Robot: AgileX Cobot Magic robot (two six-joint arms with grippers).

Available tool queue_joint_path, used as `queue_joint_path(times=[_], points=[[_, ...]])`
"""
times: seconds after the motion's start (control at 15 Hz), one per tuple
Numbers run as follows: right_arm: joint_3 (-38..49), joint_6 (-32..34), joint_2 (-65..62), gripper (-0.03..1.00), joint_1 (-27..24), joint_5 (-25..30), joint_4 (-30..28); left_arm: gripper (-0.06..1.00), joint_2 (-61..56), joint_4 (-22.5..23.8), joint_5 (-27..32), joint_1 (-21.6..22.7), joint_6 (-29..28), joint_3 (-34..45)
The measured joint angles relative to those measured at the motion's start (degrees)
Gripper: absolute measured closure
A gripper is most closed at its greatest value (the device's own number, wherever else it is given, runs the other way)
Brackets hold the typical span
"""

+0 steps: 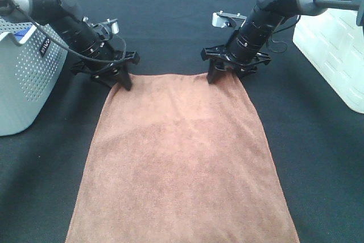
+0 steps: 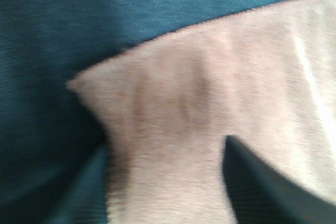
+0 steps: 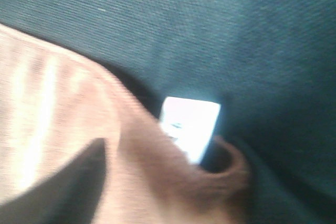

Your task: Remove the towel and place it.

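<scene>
The reddish-brown towel [image 1: 182, 157] lies spread flat on the black table, running from the front edge of the exterior view back to the two grippers. My left gripper [image 1: 116, 81] stands at its far left corner with jaws apart. In the left wrist view the towel [image 2: 178, 103] corner lies bunched between the fingers [image 2: 262, 187]. My right gripper [image 1: 226, 75] stands at the far right corner, also with jaws apart. The right wrist view shows that towel corner [image 3: 157, 171] curled up, with its white tag [image 3: 189, 124] beside one finger [image 3: 68, 187].
A grey perforated basket [image 1: 23, 72] stands at the left edge, with something blue [image 1: 21, 35] at its rim. A white bin [image 1: 335, 55] stands at the right edge. Black tablecloth [image 1: 170, 21] surrounds the towel.
</scene>
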Motion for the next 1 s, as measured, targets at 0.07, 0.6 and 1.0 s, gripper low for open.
queue_joint_path(times=[0.07, 0.6, 1.0], points=[[0.0, 0.0, 0.0, 0.44, 0.0, -0.11, -1.03, 0.82, -0.06, 1.09, -0.06, 0.0, 0.0, 0.0], [-0.4, 0.0, 0.46, 0.96, 0.0, -1.2, -3.5, 0.94, 0.46, 4.64, 0.23, -0.17, -0.11, -2.06], [-13.12, 1.6, 3.04, 0.96, 0.63, -0.34, -5.84, 0.94, 0.92, 8.59, 1.38, -0.23, -0.17, -12.66]])
